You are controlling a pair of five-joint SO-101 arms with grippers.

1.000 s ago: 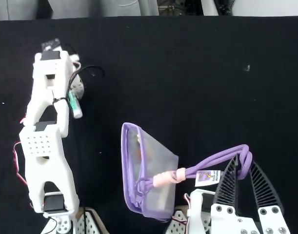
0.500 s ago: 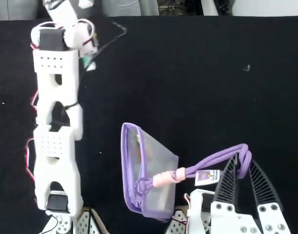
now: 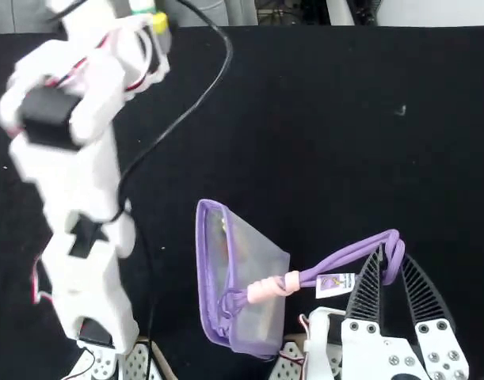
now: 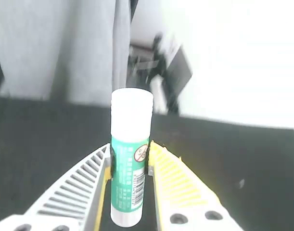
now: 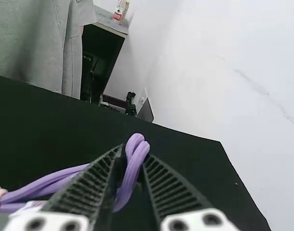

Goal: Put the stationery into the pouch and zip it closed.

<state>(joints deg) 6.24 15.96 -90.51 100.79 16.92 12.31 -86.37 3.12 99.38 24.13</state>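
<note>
Two arms are in use, each holding something. My left gripper (image 4: 130, 150) is pinching a glue stick (image 4: 131, 166). Its fingers are clamped on the green body and the white cap pokes out past the tips. It is raised well apart from the pouch (image 3: 253, 289), over by the far table (image 3: 344, 119) edge on the pouch's mouth side. I hold the stick lengthwise, and I'd judge that lets it go in end-first.

The pouch hangs by its cord with its purple-rimmed mouth gaping toward the left arm's side, not zipped. There's an orange tint inside near the rim, but I can't tell what it is.

My right gripper (image 3: 390, 258) is on the side of the pouch away from the mouth, squeezed shut on the looped end of the purple cord (image 5: 135, 150). The cord runs back to the pouch past a pink bead (image 3: 267, 290) and a small tag (image 3: 337, 283). I'm probably holding it to anchor the pouch so it won't swing when the stick pushes in.

The stick isn't in yet, and zipping comes after.
</note>
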